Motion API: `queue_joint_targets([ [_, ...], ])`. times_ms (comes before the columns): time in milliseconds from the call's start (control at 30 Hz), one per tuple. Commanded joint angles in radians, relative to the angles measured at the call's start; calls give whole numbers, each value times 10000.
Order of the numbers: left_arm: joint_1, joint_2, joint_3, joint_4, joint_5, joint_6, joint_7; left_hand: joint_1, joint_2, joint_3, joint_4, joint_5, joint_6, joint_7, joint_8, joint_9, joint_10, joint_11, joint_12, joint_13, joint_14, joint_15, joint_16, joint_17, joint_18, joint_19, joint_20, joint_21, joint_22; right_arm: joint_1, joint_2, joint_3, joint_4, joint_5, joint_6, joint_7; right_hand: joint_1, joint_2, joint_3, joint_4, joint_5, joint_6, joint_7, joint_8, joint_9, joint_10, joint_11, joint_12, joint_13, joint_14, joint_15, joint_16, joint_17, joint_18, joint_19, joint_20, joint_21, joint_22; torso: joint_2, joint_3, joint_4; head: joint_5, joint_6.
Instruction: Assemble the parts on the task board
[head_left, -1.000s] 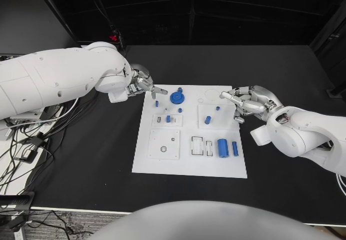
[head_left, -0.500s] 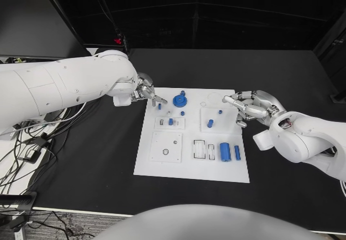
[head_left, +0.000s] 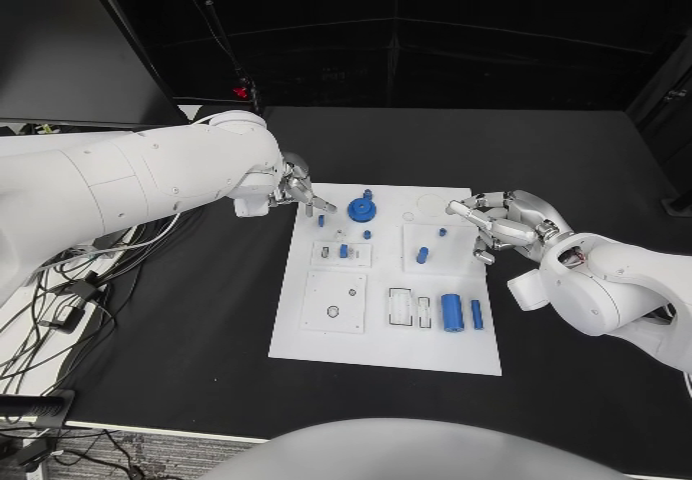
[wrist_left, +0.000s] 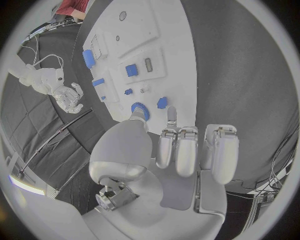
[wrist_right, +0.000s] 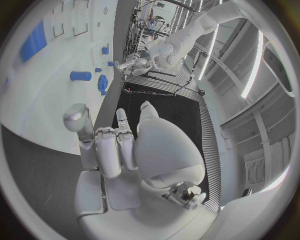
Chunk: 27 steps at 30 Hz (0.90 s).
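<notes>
Task board (head_left: 325, 340) flat on the black worktop, between both hands. From the head: whole picture shifted over the last second, so a camera move; relative to the board, left hand (head_left: 294, 186) still at the far corner on its own side, fingers loose and apart, grasping nothing; right hand (head_left: 498, 222) still over the opposite far edge, likewise released and empty. Blue round part (head_left: 362, 210) just beyond the left fingertips, blue cylinder (head_left: 451, 311) nearer the robot than the right hand, neither shifted on the board. From the left wrist: fingers (wrist_left: 177, 150) stretched toward the round part (wrist_left: 140, 110), not touching. From the right wrist: fingers (wrist_right: 103, 150) bare above the board's edge (wrist_right: 37, 90). Judged: no part picked or seated meanwhile; assembly not advanced, a first grasp pending.
</notes>
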<state>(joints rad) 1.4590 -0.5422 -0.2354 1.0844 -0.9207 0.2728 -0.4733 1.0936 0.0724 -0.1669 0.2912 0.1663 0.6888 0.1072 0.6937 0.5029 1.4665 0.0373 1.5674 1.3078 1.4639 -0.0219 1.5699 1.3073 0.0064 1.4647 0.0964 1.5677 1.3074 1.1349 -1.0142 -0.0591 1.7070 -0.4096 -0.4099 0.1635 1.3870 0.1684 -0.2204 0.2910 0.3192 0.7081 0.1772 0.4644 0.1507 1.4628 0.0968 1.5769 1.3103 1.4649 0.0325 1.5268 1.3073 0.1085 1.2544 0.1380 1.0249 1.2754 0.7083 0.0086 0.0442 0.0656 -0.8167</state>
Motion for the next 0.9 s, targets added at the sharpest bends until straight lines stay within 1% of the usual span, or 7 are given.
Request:
queue_joint_targets([
  [33, -18, 161, 6, -231, -275, -168, 194, 108, 216, -17, -2, -41, 82, 8, -100, -72, 1043, 88, 34, 2630, 1069, 65, 9, 2635, -64, 1061, 55, 31, 2634, 9, 32, 4, 7, -10, 44, 84, 47, 99, -67, 0, 36, -60, -18, 44, -9, 1080, 13, -61, 2604, 554, 2, -17, 1809, 202, -83, 21, -48, -14, 8, -7, -17, 31, 50],
  [200, -72, 345, 7, -463, -295, 56, 91, 258, 404, -17, -5, -24, 138, 12, -240, -185, 1043, 93, 34, 2630, 1069, 69, 9, 2635, -64, 1061, 59, 31, 2634, 9, 53, 4, 3, -10, 45, 85, 47, 99, -67, 0, 36, -60, -18, 44, -9, 1080, 13, -61, 2604, 554, 2, -17, 1809, 202, -83, 21, -48, -14, -1, 2, -21, 24, 62],
  [333, -139, 465, 7, -522, -307, 144, -123, 422, 510, -25, -9, 95, 189, 11, -339, -268, 1043, 95, 34, 2630, 1069, 71, 9, 2635, -64, 1061, 62, 31, 2634, 8, 33, 4, 4, -11, 35, 78, 47, 99, -67, 0, 36, -60, -18, 44, -9, 1080, 13, -61, 2604, 554, 2, -17, 1809, 202, -83, 21, -48, -14, 2, 14, 17, -20, 37],
  [433, -185, 538, 7, -576, -392, 114, -236, 507, 567, -47, -3, 218, 227, 10, -397, -318, 1043, 93, 34, 2630, 1069, 71, 9, 2635, -64, 1061, 63, 31, 2634, 8, 41, 4, 5, -11, 39, 80, 47, 99, -67, 0, 36, -60, -18, 44, -9, 1080, 13, -61, 2604, 554, 2, -17, 1809, 202, -83, 21, -48, -14, -6, 9, 2, 6, 30],
  [500, -213, 591, 7, -628, -448, 139, -323, 538, 594, -55, -3, 265, 243, 8, -418, -337, 1043, 92, 34, 2630, 1069, 70, 9, 2635, -64, 1061, 65, 31, 2634, 8, 50, 4, 8, -11, 43, 82, 47, 99, -67, 0, 36, -60, -18, 44, -9, 1080, 13, -61, 2604, 554, 2, -17, 1809, 202, -83, 21, -48, -14, -3, 1, -8, 14, 39],
  [633, -246, 655, 7, -685, -500, 299, -454, 554, 613, -60, -1, 296, 254, 7, -431, -348, 1043, 92, 34, 2630, 1069, 70, 9, 2635, -64, 1061, 65, 31, 2634, 8, 55, 4, 7, -12, 45, 81, 47, 99, -67, 0, 36, -60, -18, 44, -9, 1080, 13, -61, 2604, 554, 2, -17, 1809, 202, -83, 21, -48, -14, -1, 2, -2, 12, 43],
  [900, -269, 715, 7, -754, -525, 529, -383, 567, 662, -72, 7, 332, 305, 0, -444, -367, 1043, 88, 34, 2630, 1069, 69, 9, 2635, -64, 1061, 67, 31, 2634, 8, 66, 4, -8, -19, 42, 77, 67, 108, -69, -2, 51, -70, -17, 55, -11, 1080, 14, -61, 2604, 552, 3, -17, 1806, 203, -83, 22, -55, -14, 5, -1, -1, -23, 15],
])
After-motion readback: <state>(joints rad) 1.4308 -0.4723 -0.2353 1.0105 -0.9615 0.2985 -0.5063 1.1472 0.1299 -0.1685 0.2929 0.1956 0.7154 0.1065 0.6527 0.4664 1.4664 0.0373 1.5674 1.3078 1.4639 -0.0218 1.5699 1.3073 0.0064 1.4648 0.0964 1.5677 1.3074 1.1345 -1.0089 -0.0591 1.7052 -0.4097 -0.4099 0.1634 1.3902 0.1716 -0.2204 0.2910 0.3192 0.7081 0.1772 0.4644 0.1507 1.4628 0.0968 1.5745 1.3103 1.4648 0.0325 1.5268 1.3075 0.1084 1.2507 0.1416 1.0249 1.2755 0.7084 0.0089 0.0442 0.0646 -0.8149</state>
